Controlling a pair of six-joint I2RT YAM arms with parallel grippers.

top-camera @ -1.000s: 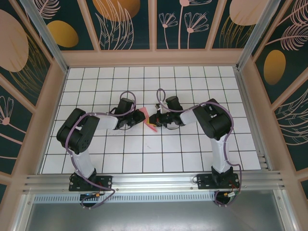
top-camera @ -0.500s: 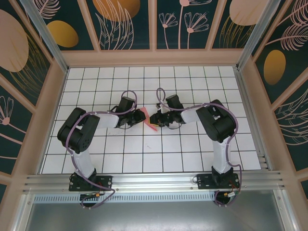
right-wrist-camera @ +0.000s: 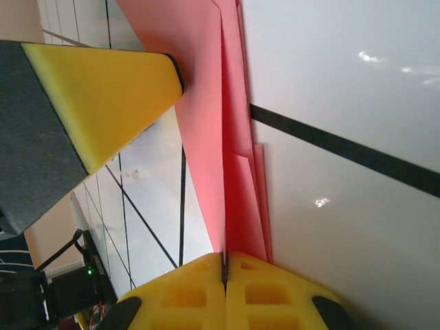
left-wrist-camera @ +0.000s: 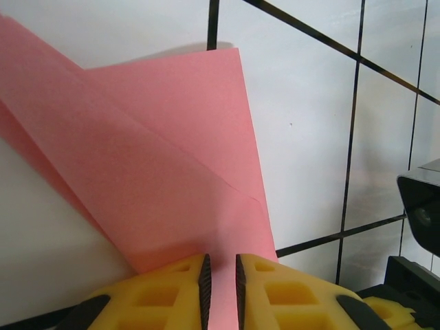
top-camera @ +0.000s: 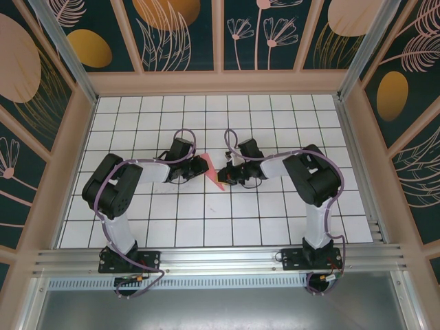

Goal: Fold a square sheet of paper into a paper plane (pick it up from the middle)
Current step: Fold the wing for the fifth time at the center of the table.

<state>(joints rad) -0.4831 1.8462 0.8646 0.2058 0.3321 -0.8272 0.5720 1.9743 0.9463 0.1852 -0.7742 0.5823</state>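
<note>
The salmon-pink square sheet of paper [top-camera: 209, 170] lies on the white grid table [top-camera: 206, 220] between my two grippers, folded into several layers like a narrow, pointed paper plane. My left gripper [top-camera: 199, 167] rests over its left end. In the left wrist view the left gripper [left-wrist-camera: 220, 258] has its jaws a narrow slit apart, with the flat pink paper [left-wrist-camera: 158, 172] showing through the slit. My right gripper [top-camera: 224, 177] is at the paper's right end. In the right wrist view it [right-wrist-camera: 224, 256] is shut on the upright centre fold of the paper [right-wrist-camera: 206, 103].
A yellow finger of the left gripper [right-wrist-camera: 103, 82] touches the paper's raised wing in the right wrist view. Wooden walls [top-camera: 220, 82] enclose the table on three sides. Both arm bases stand on the metal rail [top-camera: 220, 258] at the near edge.
The right gripper has slid slightly right and nearer along the paper, whose tip now points more toward the near edge. The left arm has stayed in place.
</note>
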